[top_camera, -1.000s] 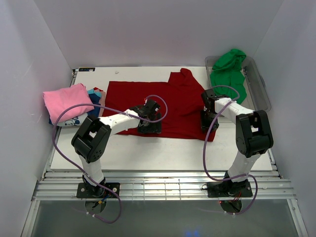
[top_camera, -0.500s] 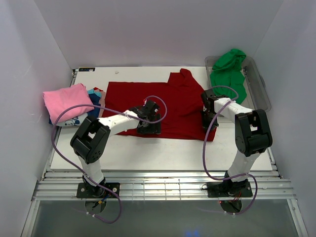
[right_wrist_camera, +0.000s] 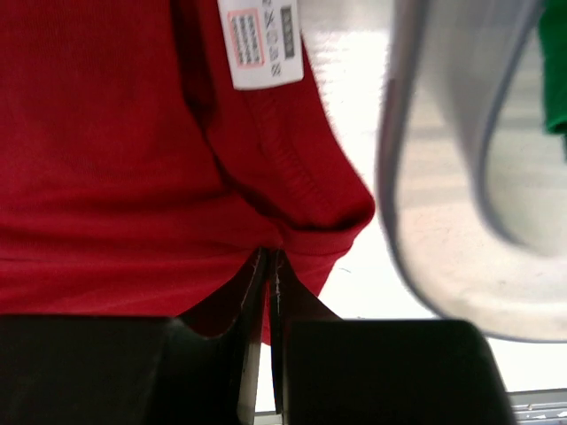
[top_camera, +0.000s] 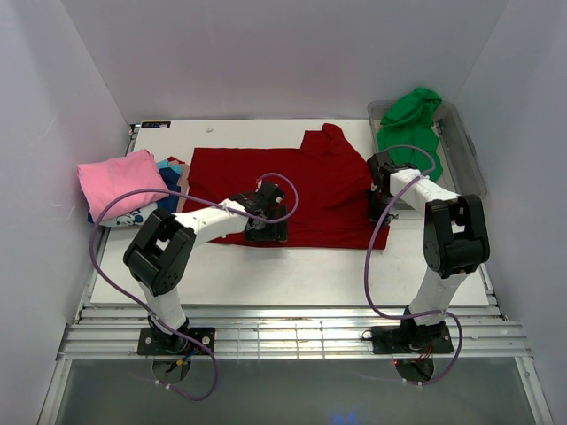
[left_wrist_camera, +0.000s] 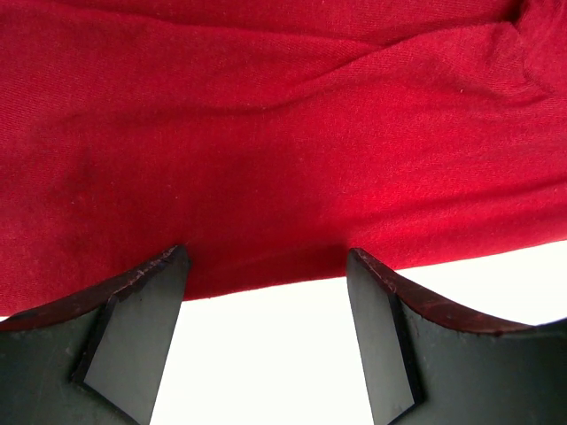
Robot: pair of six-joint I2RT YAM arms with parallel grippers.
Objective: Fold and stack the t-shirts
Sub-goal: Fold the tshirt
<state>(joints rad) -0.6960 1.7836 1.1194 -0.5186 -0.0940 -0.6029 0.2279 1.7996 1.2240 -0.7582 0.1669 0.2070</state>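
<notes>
While right jaws pinch its stitched hem | red t-shirt (top_camera: pixel 310 177): creased knit

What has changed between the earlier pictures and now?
The right end effector closed on the right edge of the red shirt and then moved a little farther away and to the right, toward the tub. The left end effector stayed open at the near edge of that shirt. The pink shirt and the green shirt did not move.

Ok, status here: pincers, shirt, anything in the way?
Right pincer shut on red t-shirt, right edge. Left pincer open at its near hem. Clear tub close beside right pincer.
</notes>
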